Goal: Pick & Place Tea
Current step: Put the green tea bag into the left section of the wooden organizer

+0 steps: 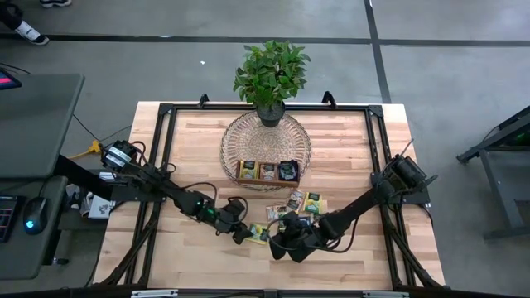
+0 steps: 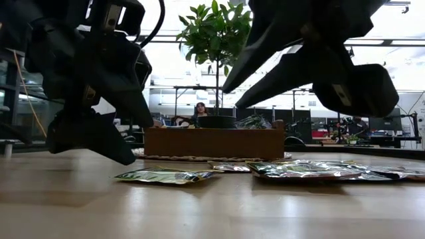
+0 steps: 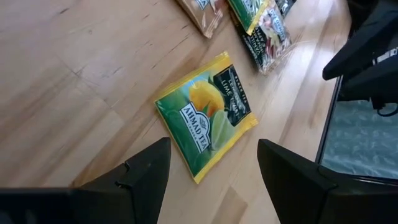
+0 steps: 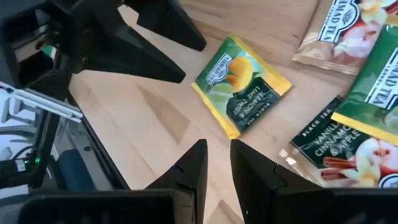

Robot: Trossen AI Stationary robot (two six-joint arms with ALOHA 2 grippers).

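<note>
Left wrist view: lime-lemon sachet (image 3: pixel 206 116) lies flat before open left hand (image 3: pixel 211 171).

From overhead, the left gripper (image 1: pixel 241 231) and right gripper (image 1: pixel 277 246) cover part of the loose tea sachets (image 1: pixel 296 204), whose labels are too small to read. The sachet (image 3: pixel 206 114) ahead of the left jaws shows print only partly legible.

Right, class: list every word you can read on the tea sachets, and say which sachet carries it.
"AHMAD TEA", "LIME": yellow-green sachet lying between the two grippers.
"BLACK TEA", "VANILLA", "CINNAMON & APPLE": dark sachet.
"TEA": green sachet overlapping the dark one.
Smaller print on all of them is too small to read.
</note>
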